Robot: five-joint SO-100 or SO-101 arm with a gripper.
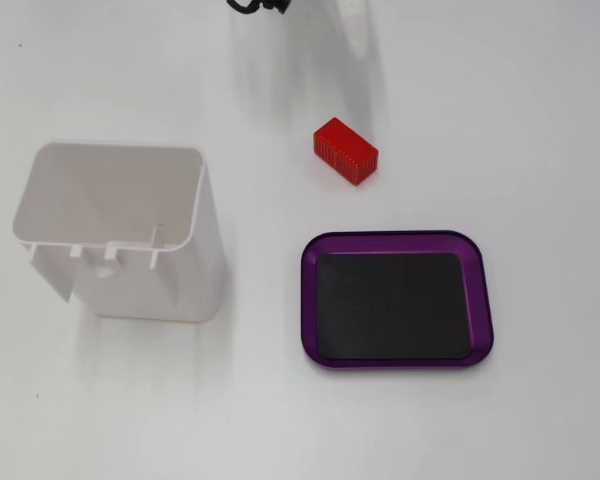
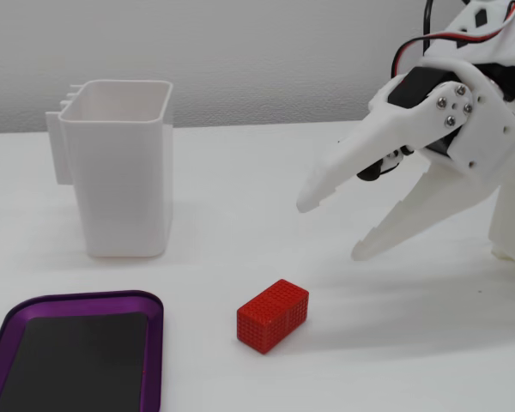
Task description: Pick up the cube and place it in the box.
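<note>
Cube [image 2: 273, 327] lies on the tabletop [image 2: 240, 180] just beyond the empty box [image 2: 159, 343]; lower the spread, empty pincer [image 2: 330, 227] squarely over its narrow sides before closing, keeping clear of the white bin [image 2: 120, 172].

1 white plastic container [image 1: 120, 235] stands upright on the white table [image 1: 540, 110], open top facing up, nothing visible inside. In both fixed views it is tall, with rounded corners and thin walls. Small hook-like tabs [image 2: 58, 116] stick out from 1 side near the rim. A plain light wall [image 2: 240, 51] runs behind the table. A soft shadow falls beside the container.
</note>
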